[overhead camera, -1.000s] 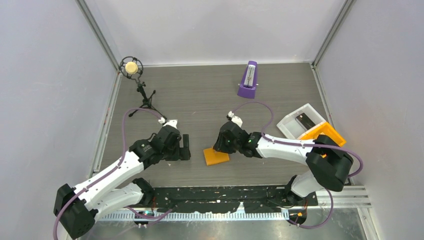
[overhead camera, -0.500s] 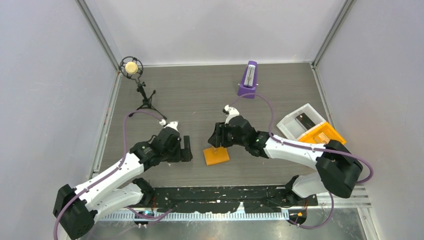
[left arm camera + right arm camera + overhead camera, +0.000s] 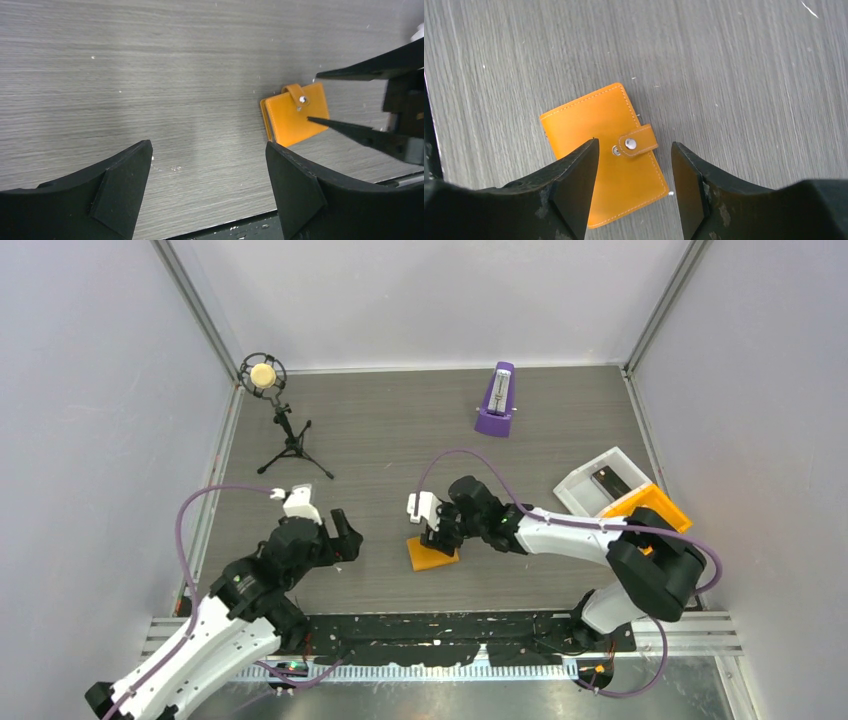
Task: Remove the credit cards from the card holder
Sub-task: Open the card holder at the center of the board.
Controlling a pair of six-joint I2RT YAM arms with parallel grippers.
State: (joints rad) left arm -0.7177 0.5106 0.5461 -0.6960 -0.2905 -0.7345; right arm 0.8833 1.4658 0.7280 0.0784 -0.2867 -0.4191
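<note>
The card holder (image 3: 433, 553) is a small orange folding wallet lying folded flat on the table, its strap and snap facing up. It also shows in the left wrist view (image 3: 292, 114) and in the right wrist view (image 3: 591, 120). My right gripper (image 3: 437, 536) is open just above it, with the jaws either side of the snap strap (image 3: 634, 145). My left gripper (image 3: 349, 538) is open and empty, well to the left of the wallet (image 3: 207, 147). No credit cards show at the wallet; whatever it contains is hidden.
A purple metronome (image 3: 496, 400) stands at the back. A microphone on a tripod (image 3: 271, 390) is at the back left. A white bin (image 3: 585, 480) with a dark flat thing inside and an orange bin (image 3: 652, 506) sit at the right. The table's front edge is just below the wallet.
My right gripper has turned at the wrist over the wallet. My left arm has lifted its gripper a little. The wallet has not moved.
</note>
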